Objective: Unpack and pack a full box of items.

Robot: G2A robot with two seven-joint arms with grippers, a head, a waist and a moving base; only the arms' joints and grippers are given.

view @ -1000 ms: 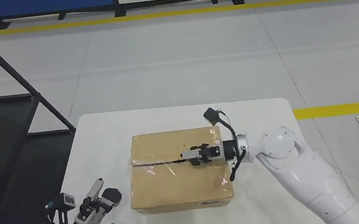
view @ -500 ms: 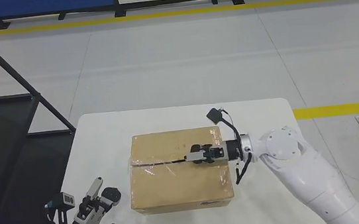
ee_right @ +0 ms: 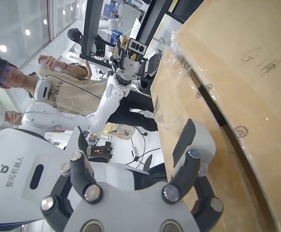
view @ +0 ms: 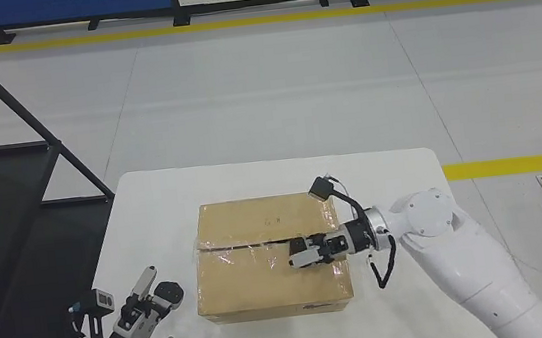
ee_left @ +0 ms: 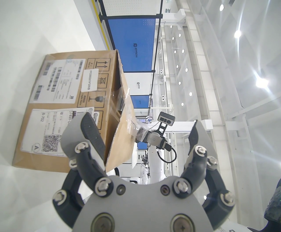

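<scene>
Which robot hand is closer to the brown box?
The right one. The right gripper is over the top of the box. The left gripper is off to one side, apart from the box.

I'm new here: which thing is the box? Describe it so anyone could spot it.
Find the white table. At its middle sits a brown cardboard box with clear tape along its top seam and the right hand over the lid. It is the only brown thing on the table, with white labels on one side.
</scene>
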